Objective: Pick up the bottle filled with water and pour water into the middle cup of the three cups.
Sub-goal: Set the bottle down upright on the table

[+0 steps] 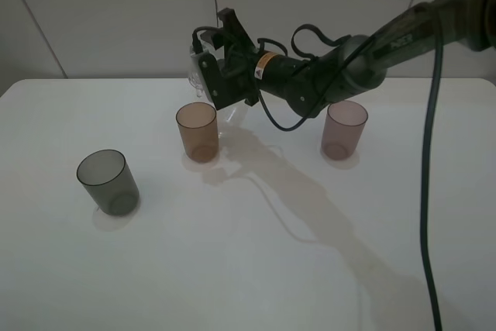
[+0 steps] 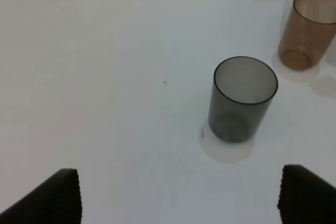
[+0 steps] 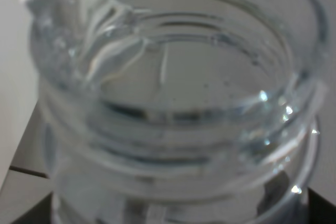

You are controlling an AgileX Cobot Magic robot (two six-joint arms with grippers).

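Note:
My right gripper [image 1: 208, 83] is shut on the clear bottle [image 1: 198, 75] and holds it in the air, just behind and above the orange-brown middle cup [image 1: 197, 132]. The bottle looks tilted; how far is hard to tell. In the right wrist view its wide threaded neck [image 3: 178, 103] fills the picture, with water inside. The dark grey cup [image 1: 108, 181] stands at the front left and the mauve-pink cup [image 1: 343, 129] at the right. The left wrist view shows the grey cup [image 2: 241, 99] and the orange-brown cup [image 2: 308, 30] beyond my open, empty left gripper [image 2: 178, 198].
The white table [image 1: 256, 269] carries only the three upright cups. My right arm [image 1: 349, 67] stretches from the upper right across the mauve-pink cup's back side. A black cable [image 1: 428, 191] hangs down at the right. The left arm is out of the high view.

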